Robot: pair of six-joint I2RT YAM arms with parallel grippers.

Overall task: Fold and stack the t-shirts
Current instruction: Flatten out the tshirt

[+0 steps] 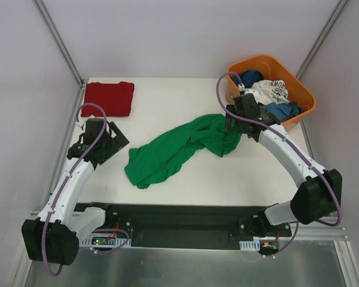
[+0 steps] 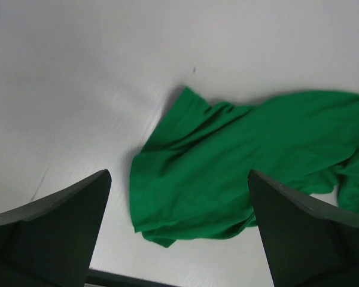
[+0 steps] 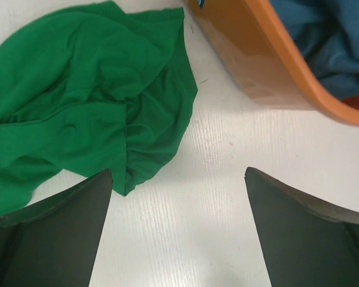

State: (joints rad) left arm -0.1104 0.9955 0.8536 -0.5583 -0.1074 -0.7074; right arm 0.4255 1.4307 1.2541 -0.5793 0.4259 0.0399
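Observation:
The bright green t-shirt lies crumpled in a long diagonal heap across the middle of the table; it also shows in the left wrist view and the right wrist view. The dark red t-shirt lies folded flat at the back left corner. My left gripper is open and empty, hovering left of the green shirt's lower end. My right gripper is open and empty, above the table by the shirt's upper right end.
An orange basket at the back right holds blue garments and a white printed one; its wall shows in the right wrist view. The table's near edge carries a black rail.

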